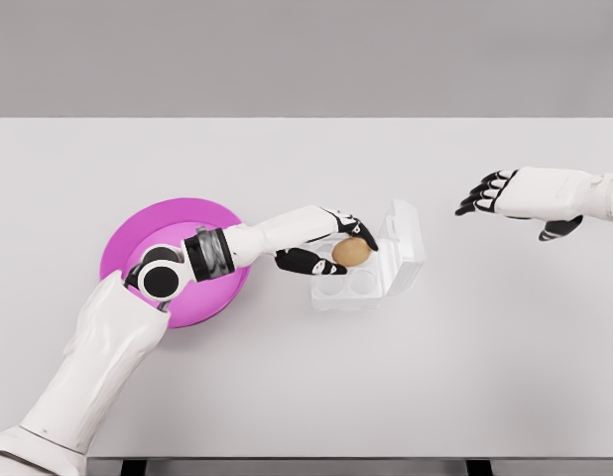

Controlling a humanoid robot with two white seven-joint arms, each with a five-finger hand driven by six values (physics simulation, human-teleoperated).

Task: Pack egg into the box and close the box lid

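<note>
A brown egg [352, 251] is held in my left hand [331, 246], whose fingers curl around it just above the back part of the white egg box [371, 283]. The box sits open in the middle of the table, its lid [403, 236] tilted up on the right side. Round empty cups show in the box's front row. My right hand [490, 193] hovers over the table at the right, well apart from the box, with its fingers spread and nothing in them.
A magenta plate [168, 220] lies on the white table [306, 377] at the left, partly covered by my left forearm and elbow. The table's far edge runs along the top, its front edge along the bottom.
</note>
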